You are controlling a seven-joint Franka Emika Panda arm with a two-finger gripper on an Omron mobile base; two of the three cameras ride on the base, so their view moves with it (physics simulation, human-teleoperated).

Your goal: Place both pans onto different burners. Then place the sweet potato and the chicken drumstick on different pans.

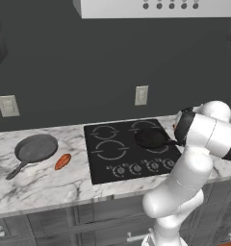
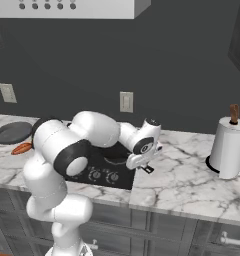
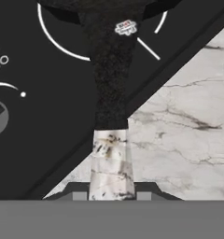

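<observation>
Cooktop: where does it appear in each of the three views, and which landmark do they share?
Left base view: the cooktop lies at centre, right of middle on the counter.
Right base view: lower centre-left, partly covered by the arm.
Hand view: the left and upper part, under the handle of the black pan; cooktop.
Shared landmark: the marble counter around it.

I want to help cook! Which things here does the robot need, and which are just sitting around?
Needed:
black pan, on the cooktop
grey pan, on the counter
sweet potato, beside the grey pan
burners

Just sitting around:
paper towel roll
wall outlets
range hood
</observation>
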